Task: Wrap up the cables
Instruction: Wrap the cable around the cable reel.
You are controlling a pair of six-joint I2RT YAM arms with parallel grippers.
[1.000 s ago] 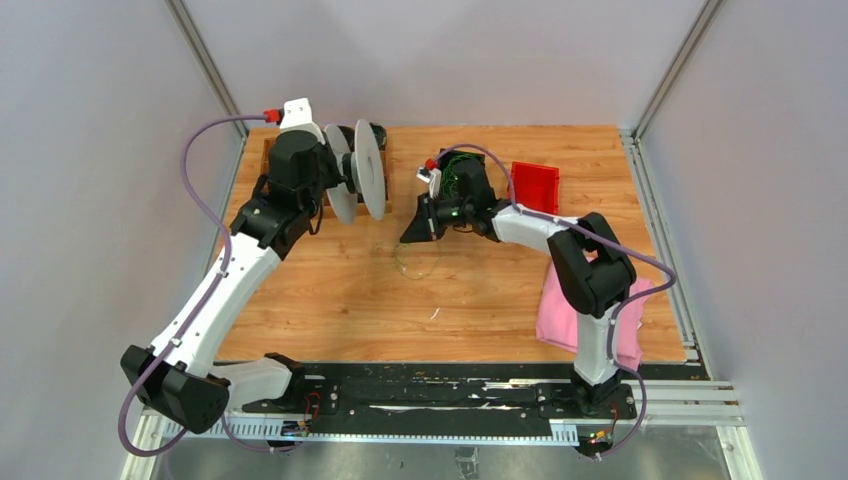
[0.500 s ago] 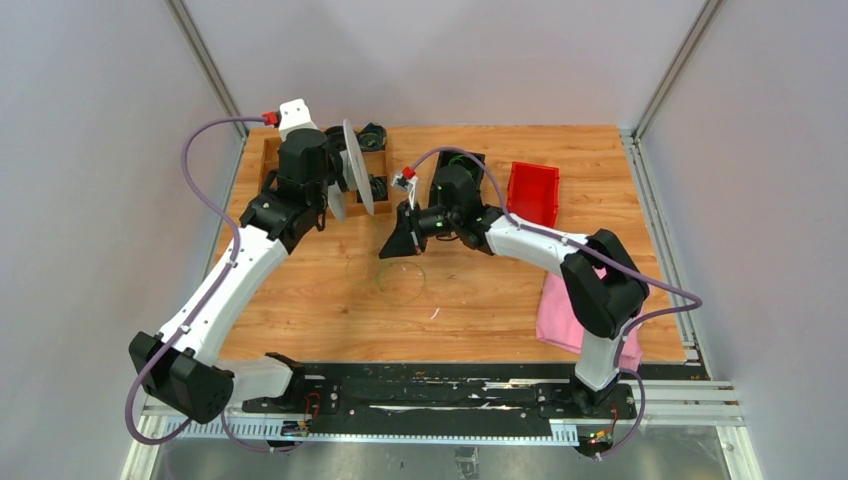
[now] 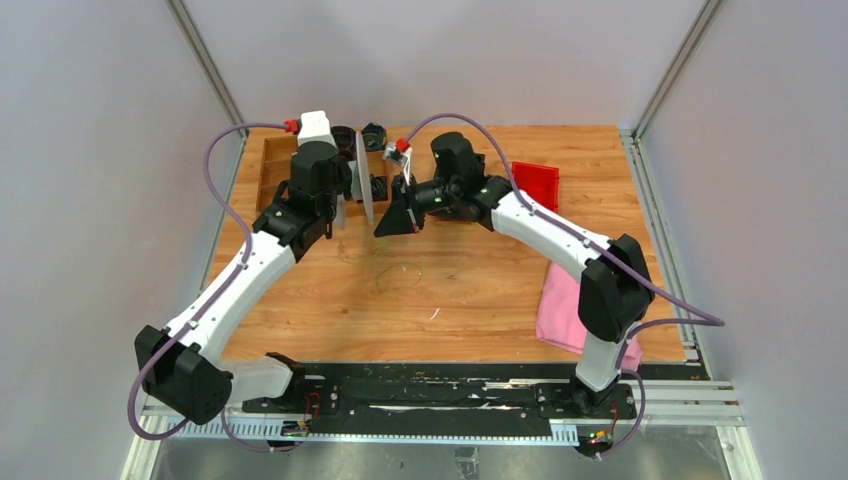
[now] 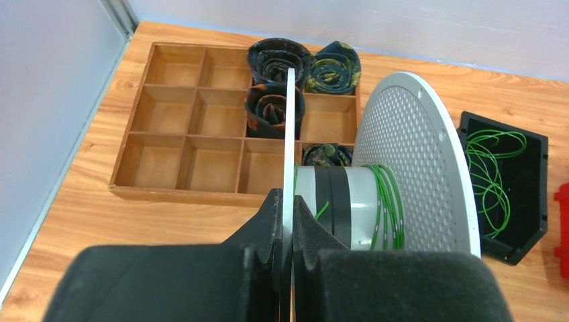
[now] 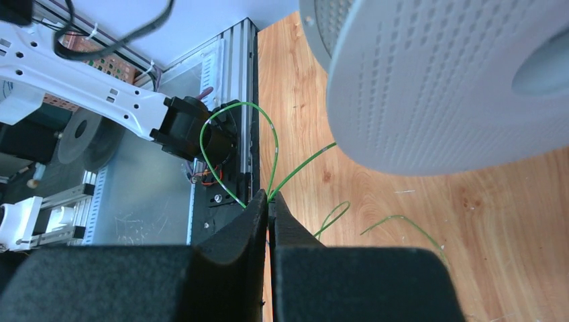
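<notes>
Top view: left end effector point(image 3: 345, 197) is clamping the grey spool point(image 3: 362, 185); right end effector point(image 3: 395, 222) is sitting just beside it, nearer than a second ago; loose cable point(image 3: 400, 272) is trailing on the desk point(image 3: 480, 290).
Left wrist: left end effector point(image 4: 287, 208) is gripping the near flange; green cable turns are sitting on the hub.
Right wrist: closed right end effector point(image 5: 270, 201) is pinching the cable point(image 5: 302, 168) under the spool; judging: keep it taut and feed it between the flanges.

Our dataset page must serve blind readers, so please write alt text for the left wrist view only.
The left gripper is shut on the thin near flange of a grey spool whose hub carries turns of green cable. Behind it stands a wooden divided tray holding dark rolled-up cloths; at right, a black bin holds loose green cable loops.
</notes>
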